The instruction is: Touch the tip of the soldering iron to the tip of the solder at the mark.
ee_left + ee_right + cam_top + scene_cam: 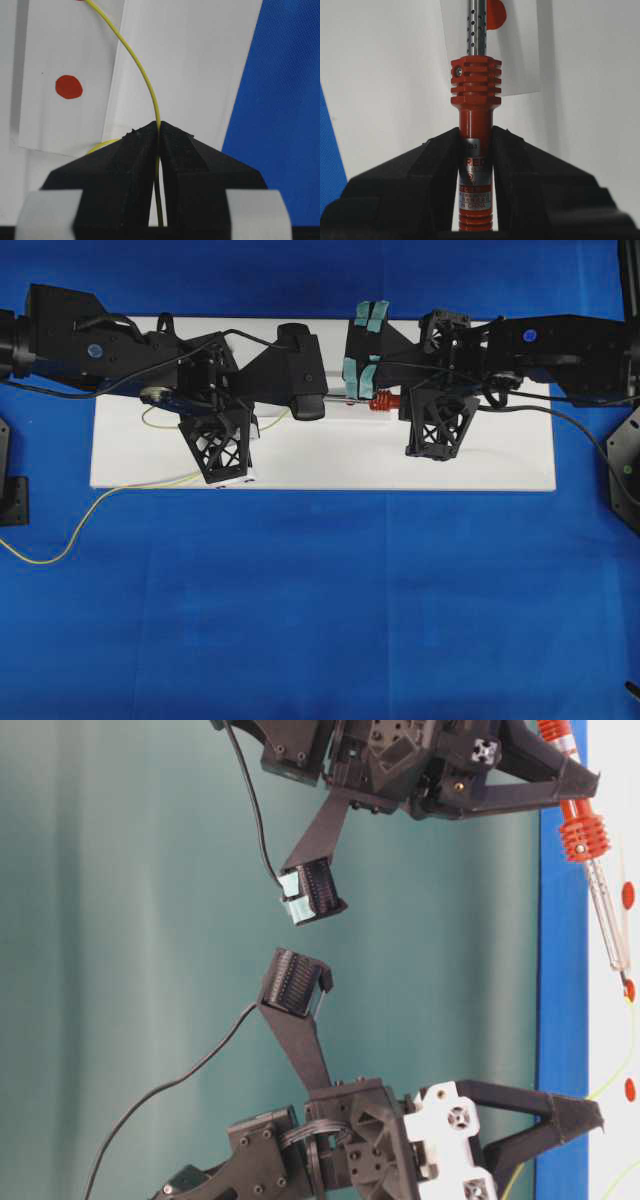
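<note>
Left gripper (159,131) clamped tight on the solder (145,75), yellow wire arching up over the white board (480,455) past a red mark (68,86), right gripper (476,137) pinching the soldering iron (475,100) by its red handle, shaft lying above the board toward another red mark (495,14)

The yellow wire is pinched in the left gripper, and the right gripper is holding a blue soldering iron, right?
Not quite. The soldering iron is red, not blue; the right wrist view shows its red handle and ribbed collar clamped in the right gripper. The rest is right: the left gripper pinches the yellow wire.
</note>
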